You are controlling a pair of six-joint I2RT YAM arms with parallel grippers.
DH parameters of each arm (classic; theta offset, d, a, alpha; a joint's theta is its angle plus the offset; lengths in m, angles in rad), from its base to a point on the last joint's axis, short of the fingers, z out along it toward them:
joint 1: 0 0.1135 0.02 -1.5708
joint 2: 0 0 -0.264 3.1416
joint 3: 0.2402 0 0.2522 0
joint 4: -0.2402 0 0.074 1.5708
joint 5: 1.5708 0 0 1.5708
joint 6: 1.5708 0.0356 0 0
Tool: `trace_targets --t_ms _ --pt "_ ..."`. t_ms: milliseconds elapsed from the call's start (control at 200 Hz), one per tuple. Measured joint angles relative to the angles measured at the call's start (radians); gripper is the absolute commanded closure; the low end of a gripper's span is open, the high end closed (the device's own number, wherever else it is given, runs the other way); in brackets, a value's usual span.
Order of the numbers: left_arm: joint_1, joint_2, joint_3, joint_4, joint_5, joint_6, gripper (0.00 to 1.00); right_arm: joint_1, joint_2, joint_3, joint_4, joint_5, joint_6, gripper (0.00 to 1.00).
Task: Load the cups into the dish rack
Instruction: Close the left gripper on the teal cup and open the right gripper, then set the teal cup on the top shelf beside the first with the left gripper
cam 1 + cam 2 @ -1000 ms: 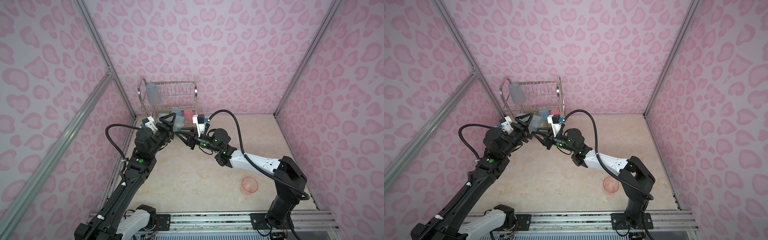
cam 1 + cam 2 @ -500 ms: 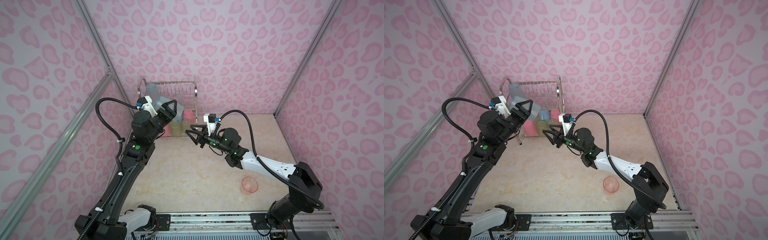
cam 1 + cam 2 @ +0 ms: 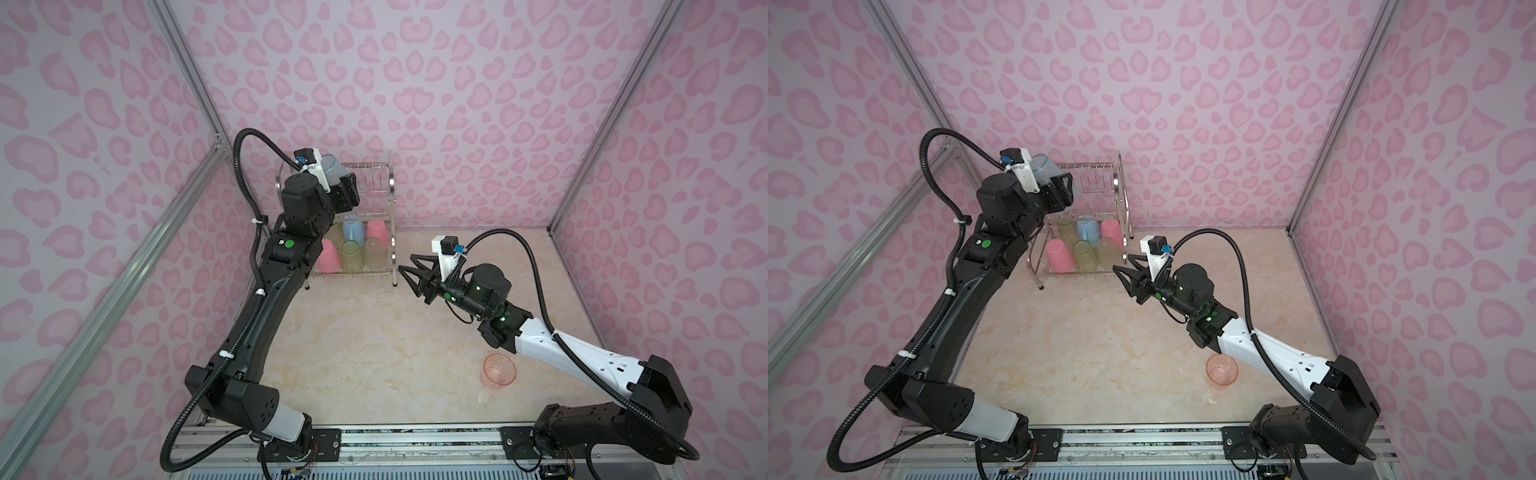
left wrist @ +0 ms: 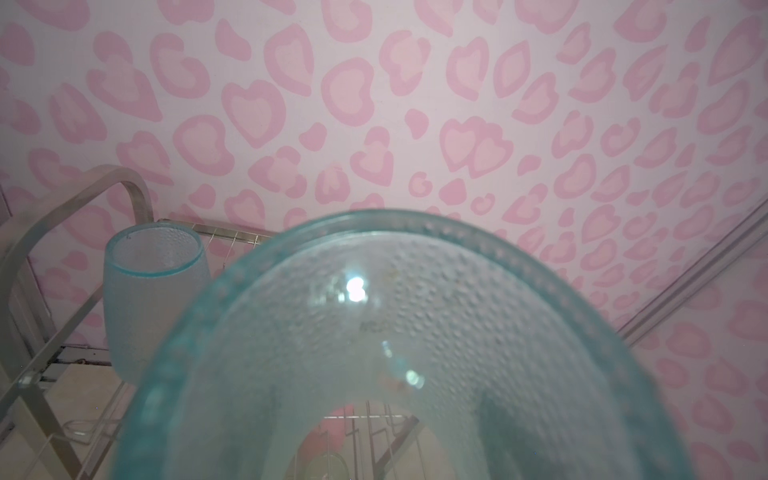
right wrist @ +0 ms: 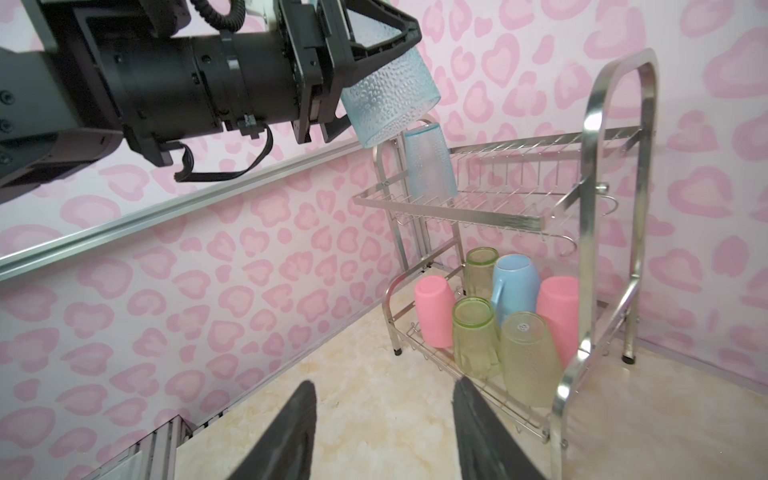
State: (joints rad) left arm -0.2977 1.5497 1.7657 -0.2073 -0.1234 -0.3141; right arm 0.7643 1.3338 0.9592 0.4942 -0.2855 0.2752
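the left gripper [image 5: 374,75] is clamped on a teal cup [image 5: 390,99], one finger on each side of its dimpled wall. it holds the cup tilted in the air over the top shelf of the dish rack [image 5: 615,124], at the shelf's left end as seen in both top views. the cup's free end points down toward that shelf. in the left wrist view the teal cup [image 4: 395,353] fills most of the picture, with the rack's curved side frame [image 4: 137,195] beside it.

a second teal cup [image 5: 430,166] stands on the top shelf just under the held one. the two look very close, but whether they touch cannot be told.

the bottom shelf of the rack holds six cups, all upside down. a pink cup [image 5: 434,316] is at the left front, then a green cup [image 5: 473,336] and another green cup [image 5: 528,361] at the front corner. behind them are a third green cup [image 5: 480,270], a light-blue mug [image 5: 515,286] and a second pink cup [image 5: 557,316].

the right gripper [image 3: 409,270] hangs in front of the rack and to its right, high over the table [image 3: 374,353]. its jaws stand apart with nothing between them, and they point toward the rack.

a peach cup [image 3: 498,371] stands mouth up on the table, well apart from the rack, near the right arm's white forearm.
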Motion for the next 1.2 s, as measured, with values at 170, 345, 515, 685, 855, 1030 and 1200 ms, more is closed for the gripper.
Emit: trace_targets --t_ms 170,345,515,685,855,1030,1200 --pt "-0.001 0.116 0.119 -0.031 -0.057 0.099 0.26 -0.017 -0.029 -0.024 -0.038 0.01 -0.017 0.48" --pt "0.002 0.226 0.218 -0.058 -0.11 0.176 0.26 -0.041 -0.042 -0.034 -0.06 0.024 -0.023 0.48" --pt "0.025 0.32 0.306 -0.07 -0.126 0.208 0.26 -0.06 -0.042 -0.036 -0.073 0.024 -0.024 0.48" --pt "0.059 0.407 0.378 -0.093 -0.127 0.209 0.26 -0.073 -0.04 -0.037 -0.074 0.023 -0.024 0.48" --pt "0.074 0.474 0.429 -0.114 -0.116 0.208 0.26 -0.087 -0.022 -0.034 -0.075 0.019 -0.021 0.48" --pt "0.087 0.522 0.461 -0.14 -0.108 0.209 0.26 -0.097 -0.002 -0.029 -0.073 0.004 -0.013 0.48" --pt "0.096 0.561 0.476 -0.159 -0.1 0.208 0.26 -0.105 0.009 -0.026 -0.073 -0.006 -0.005 0.48"
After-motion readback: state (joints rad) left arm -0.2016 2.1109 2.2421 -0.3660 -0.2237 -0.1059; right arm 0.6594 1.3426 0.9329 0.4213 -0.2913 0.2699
